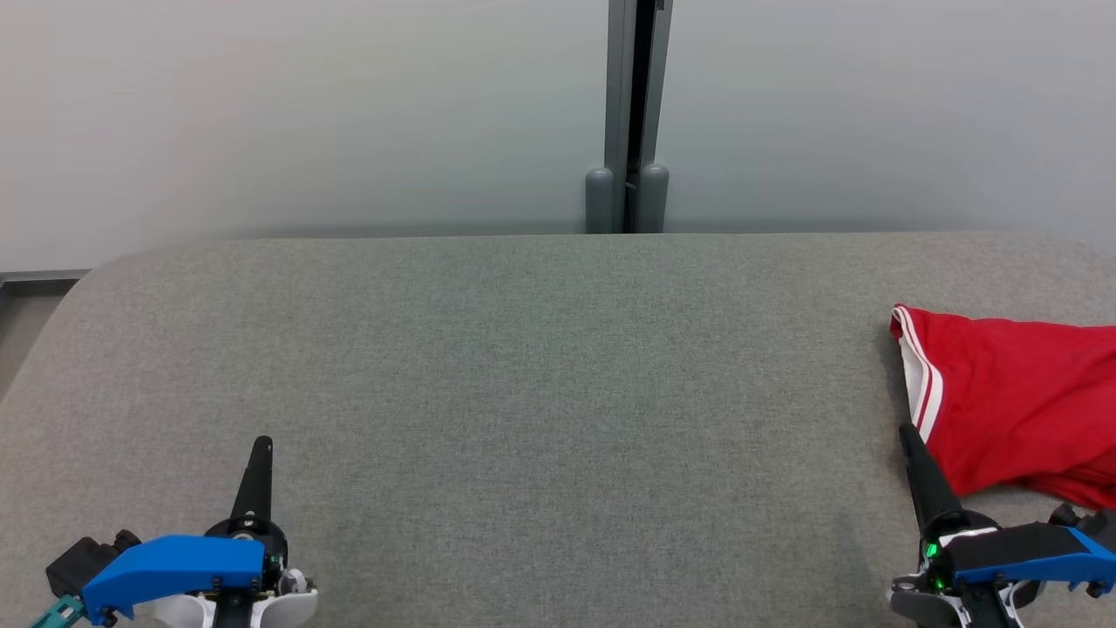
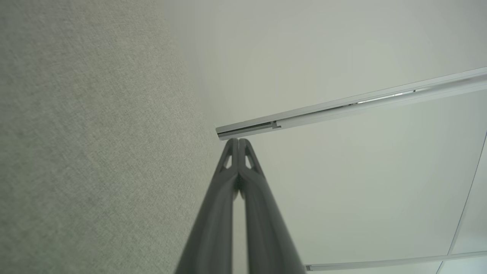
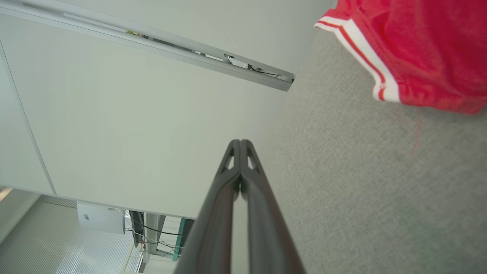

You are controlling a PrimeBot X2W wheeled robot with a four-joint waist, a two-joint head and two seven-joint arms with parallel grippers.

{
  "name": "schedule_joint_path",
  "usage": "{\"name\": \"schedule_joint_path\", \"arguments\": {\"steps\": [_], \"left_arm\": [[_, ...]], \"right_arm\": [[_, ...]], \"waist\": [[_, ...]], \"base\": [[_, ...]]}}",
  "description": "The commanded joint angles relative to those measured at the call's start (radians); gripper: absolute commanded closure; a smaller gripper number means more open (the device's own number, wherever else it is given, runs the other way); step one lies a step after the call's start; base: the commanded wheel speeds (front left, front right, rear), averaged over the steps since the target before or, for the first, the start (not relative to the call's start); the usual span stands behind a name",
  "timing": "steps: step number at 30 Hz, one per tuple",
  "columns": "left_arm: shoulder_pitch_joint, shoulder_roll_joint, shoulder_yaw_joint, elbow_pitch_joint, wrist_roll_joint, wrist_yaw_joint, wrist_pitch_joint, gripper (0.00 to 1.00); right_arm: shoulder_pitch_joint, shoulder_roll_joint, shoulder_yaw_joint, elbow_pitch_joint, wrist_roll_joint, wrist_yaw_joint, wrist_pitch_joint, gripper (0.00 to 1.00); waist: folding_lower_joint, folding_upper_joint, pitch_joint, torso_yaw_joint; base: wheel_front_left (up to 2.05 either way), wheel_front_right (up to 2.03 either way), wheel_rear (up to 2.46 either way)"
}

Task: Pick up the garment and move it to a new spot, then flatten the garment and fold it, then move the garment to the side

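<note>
A red garment (image 1: 1020,401) with white-striped trim lies folded at the right edge of the grey fabric table (image 1: 558,392); part of it runs out of the head view. In the right wrist view the garment (image 3: 418,49) sits at the upper right. My right gripper (image 1: 907,433) stands shut at the lower right, its tips just left of the garment's striped hem and holding nothing; its own view shows the fingers (image 3: 240,144) pressed together. Over at the lower left, far from the garment, my left gripper (image 1: 261,445) is shut and empty, tips (image 2: 238,141) together.
Pale wall panels rise behind the table, joined by a grey vertical post (image 1: 629,113) at the back middle. The table's left corner is rounded, with floor (image 1: 26,314) beyond it. The right wrist view catches a desk and cables (image 3: 152,232) in a far room.
</note>
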Motion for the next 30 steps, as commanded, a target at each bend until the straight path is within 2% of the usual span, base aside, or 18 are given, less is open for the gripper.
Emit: {"name": "schedule_joint_path", "arguments": {"steps": [1, 30], "left_arm": [[-0.024, -0.002, 0.014, -0.004, -0.016, -0.008, 0.007, 1.0], [-0.053, -0.039, 0.091, 0.002, -0.174, -0.054, 0.068, 1.0]], "right_arm": [[-0.025, -0.002, -0.006, -0.011, 0.024, 0.0, 0.006, 1.0], [-0.031, -0.003, -0.034, -0.024, 0.243, 0.0, 0.053, 1.0]], "waist": [[0.0, 0.0, 0.0, 0.001], [0.0, 0.0, 0.001, 0.014]], "base": [[0.0, 0.0, 0.0], [0.0, 0.0, 0.0]]}}
